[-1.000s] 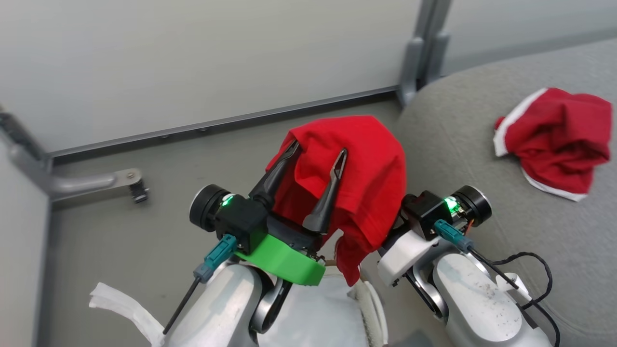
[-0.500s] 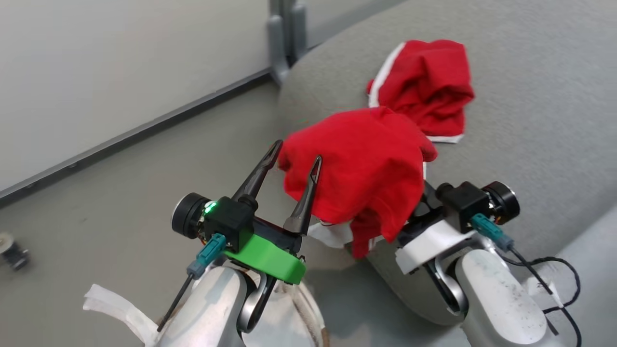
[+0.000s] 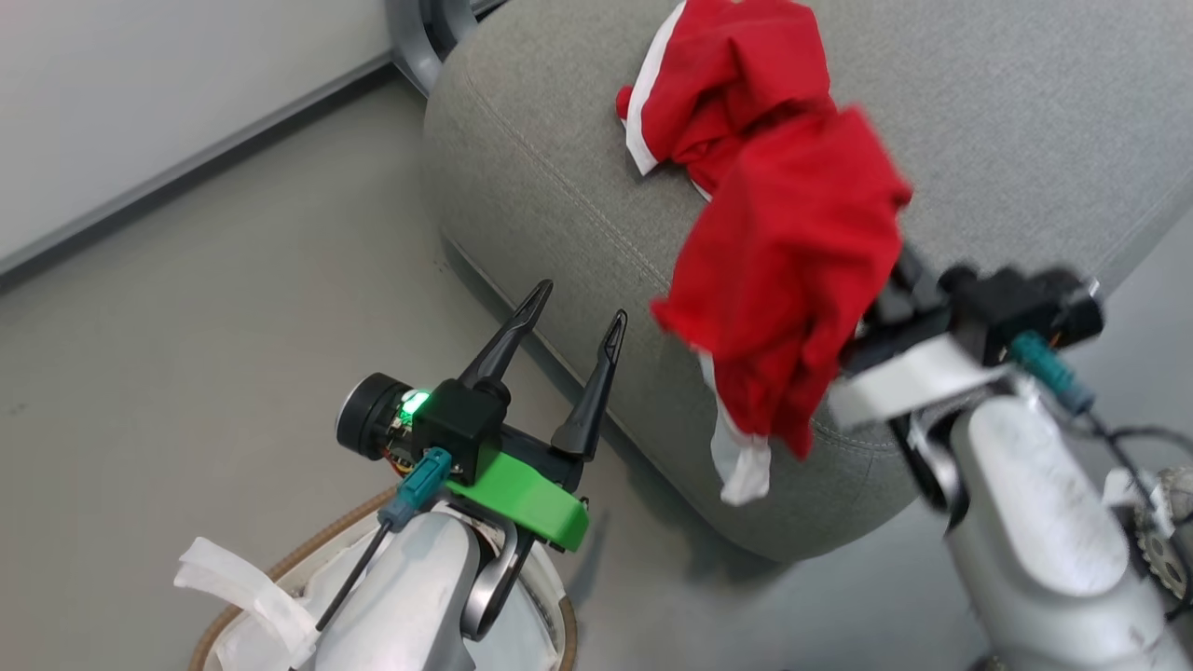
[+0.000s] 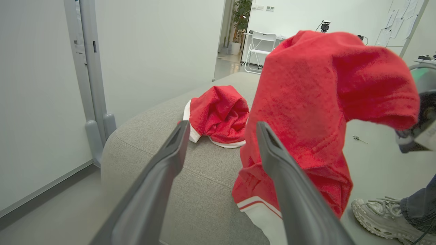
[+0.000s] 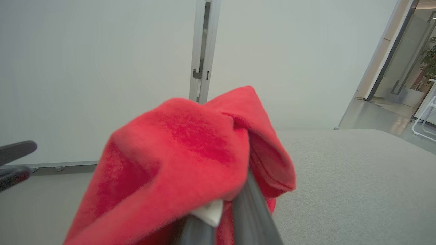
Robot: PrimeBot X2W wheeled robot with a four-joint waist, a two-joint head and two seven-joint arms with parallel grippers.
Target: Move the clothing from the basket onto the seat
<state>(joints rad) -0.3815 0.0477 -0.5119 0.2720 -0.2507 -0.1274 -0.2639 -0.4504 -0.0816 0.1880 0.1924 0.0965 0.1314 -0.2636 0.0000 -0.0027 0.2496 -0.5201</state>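
My right gripper [image 5: 238,190] is shut on a red garment [image 3: 792,270], which drapes over its fingers and hides their tips. This piece of clothing hangs over the front edge of the grey seat [image 3: 559,186], its white trim dangling below. Another red garment with a white band [image 3: 727,84] lies crumpled on the seat farther back. Lower left, my left gripper [image 3: 581,303] stands open and empty above the basket [image 3: 308,550], beside the seat's corner. The left wrist view shows the held garment [image 4: 323,95] to the right of the open fingers [image 4: 170,160].
A white strip on my left arm sticks out at the bottom left. Grey floor and a pale wall with a metal post [image 4: 90,68] lie left of the seat. A person's shoe [image 4: 378,211] stands on the floor beyond the seat's right side.
The head camera has swung right, bringing the seat to the middle. My right gripper has carried the red garment away from the left fingers and over the seat's front edge. The left gripper stays open.
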